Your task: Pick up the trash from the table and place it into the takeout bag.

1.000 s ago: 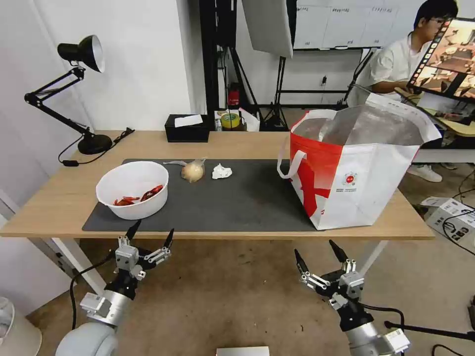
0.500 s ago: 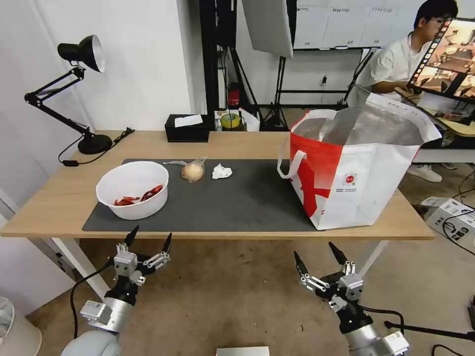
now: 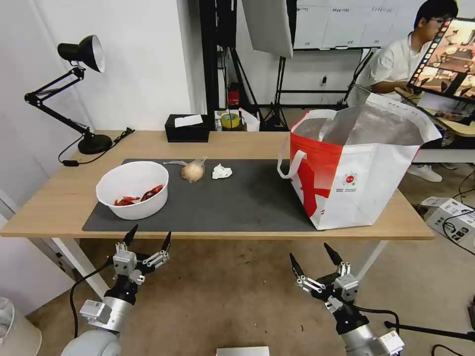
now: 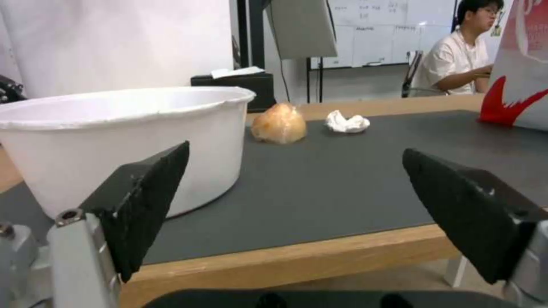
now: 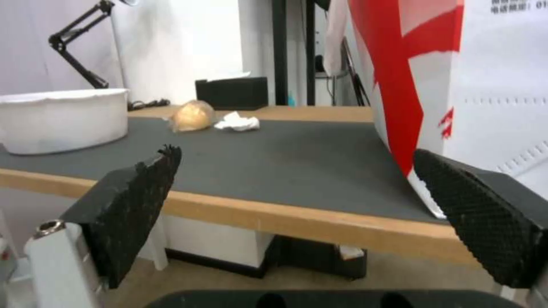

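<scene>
Light wood forms the table (image 3: pixel 237 143), topped by a dark grey mat (image 3: pixel 237 198). On the mat, toward nine o'clock, sits a white bowl (image 3: pixel 132 189) holding red scraps; toward eleven lie a knotted clear bag (image 3: pixel 192 170) around a tan lump, possibly food, and a crumpled white tissue (image 3: pixel 221 171). The takeout bag (image 3: pixel 356 170) stands open at three o'clock. A black tissue box (image 3: pixel 187 128) and desk lamp (image 3: pixel 74 94) sit along the far edge. Below the near edge, the left gripper (image 3: pixel 148 238) and right gripper (image 3: pixel 311 255) hang spread and empty over brown floor.
</scene>
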Controlling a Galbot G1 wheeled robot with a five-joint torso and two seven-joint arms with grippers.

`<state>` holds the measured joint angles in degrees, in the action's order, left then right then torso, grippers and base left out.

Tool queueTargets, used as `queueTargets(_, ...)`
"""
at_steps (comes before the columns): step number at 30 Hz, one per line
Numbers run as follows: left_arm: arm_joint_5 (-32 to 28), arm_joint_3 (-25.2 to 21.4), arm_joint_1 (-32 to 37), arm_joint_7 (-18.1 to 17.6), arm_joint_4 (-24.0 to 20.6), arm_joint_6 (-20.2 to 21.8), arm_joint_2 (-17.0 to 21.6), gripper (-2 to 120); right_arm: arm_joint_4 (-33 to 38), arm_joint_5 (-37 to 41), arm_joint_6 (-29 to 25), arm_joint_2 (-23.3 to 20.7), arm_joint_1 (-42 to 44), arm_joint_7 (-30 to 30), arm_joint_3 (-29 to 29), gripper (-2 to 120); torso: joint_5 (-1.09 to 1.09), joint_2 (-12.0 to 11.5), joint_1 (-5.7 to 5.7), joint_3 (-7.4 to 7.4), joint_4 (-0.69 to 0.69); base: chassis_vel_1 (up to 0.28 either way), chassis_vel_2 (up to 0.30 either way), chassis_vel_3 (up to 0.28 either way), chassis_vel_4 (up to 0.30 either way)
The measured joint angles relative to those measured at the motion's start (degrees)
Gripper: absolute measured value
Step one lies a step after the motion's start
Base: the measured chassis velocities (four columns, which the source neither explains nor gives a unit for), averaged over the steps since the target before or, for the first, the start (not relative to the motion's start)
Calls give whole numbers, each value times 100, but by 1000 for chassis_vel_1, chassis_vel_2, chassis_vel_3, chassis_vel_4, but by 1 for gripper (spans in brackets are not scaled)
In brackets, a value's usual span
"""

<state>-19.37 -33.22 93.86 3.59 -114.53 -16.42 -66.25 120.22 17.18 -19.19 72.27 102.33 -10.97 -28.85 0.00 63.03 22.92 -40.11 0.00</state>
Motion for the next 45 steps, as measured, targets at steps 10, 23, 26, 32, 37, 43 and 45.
queueTargets(10, -21, 30, -107, -2, 121, 5, 114, 100, 160, 113, 164, -76, -94, 79, 22, 100, 0, 0, 0, 0, -1, 0, 0, 0, 0)
queueTargets(23, 0, -84, 38, 2, -58, 14, 10, 100, 38, 1089, 1341, -1295, -2592, 901, 1487, 100, 0, -1, 1, -1, 1, 0, 0, 0, 0)
queueTargets(26, 5, -123, 43, -3, -89, 61, 6, 100, -204, 1298, 1486, -1440, -3217, 1066, 1866, 100, 0, -1, 1, -1, -1, 0, 0, 0, 0)
queueTargets(32, -11, -193, 51, -7, -62, 86, 43, 100, -775, 1608, 1668, -1439, -4388, 1337, 2559, 100, 0, -1, 2, -1, 0, 0, 0, 0, 0)
queueTargets(37, -42, -210, -23, -10, 34, 93, 56, 100, -1528, 1853, 2008, -1203, -5623, 1873, 3499, 100, -2, -2, 1, -1, 0, 0, 0, 0, 0)
queueTargets(43, -47, -209, -52, -11, 91, 100, 44, 100, -2305, 1880, 2560, -815, -6544, 2602, 4062, 100, -2, -1, 1, -1, 1, 0, 0, 0, 0)
queueTargets(45, -49, -213, -52, -11, 119, 100, 44, 100, -2738, 1918, 2729, -589, -6932, 2859, 4268, 100, -1, -1, 2, -1, 0, 0, 0, 0, 0)
